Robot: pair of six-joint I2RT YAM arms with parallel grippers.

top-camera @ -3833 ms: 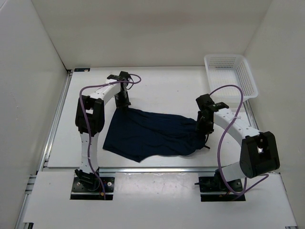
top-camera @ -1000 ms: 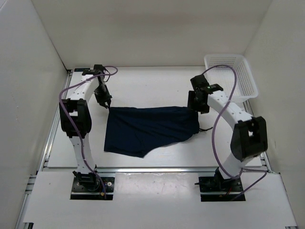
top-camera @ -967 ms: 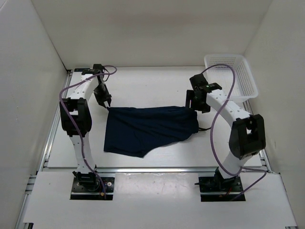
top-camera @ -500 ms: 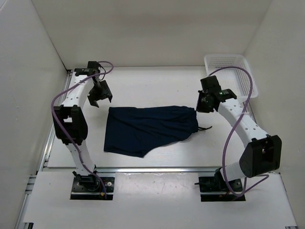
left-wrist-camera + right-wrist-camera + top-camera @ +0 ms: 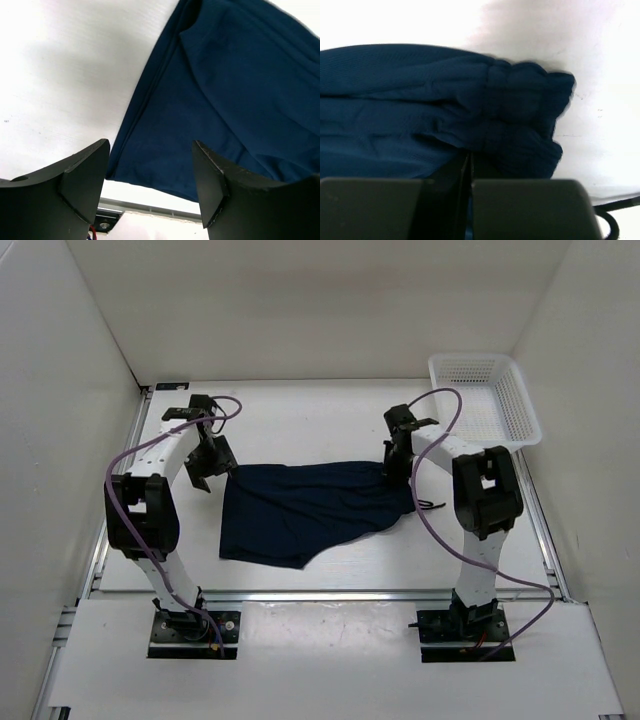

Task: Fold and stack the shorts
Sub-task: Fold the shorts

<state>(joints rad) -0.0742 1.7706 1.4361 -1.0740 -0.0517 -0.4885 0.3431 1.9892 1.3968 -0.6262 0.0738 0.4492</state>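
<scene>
Shorts [image 5: 310, 510] judged soft, light, limp. Left gripper [image 5: 150, 150] spread apart over left edge; right gripper [image 5: 470, 172] clamped on far right corner. Grip corners.

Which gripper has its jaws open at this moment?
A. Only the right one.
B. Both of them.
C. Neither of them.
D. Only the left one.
D: the left gripper has its fingers well apart above the edge of the shorts, while the fingers of the right gripper are pressed together, seemingly pinching the gathered waistband end.
</scene>
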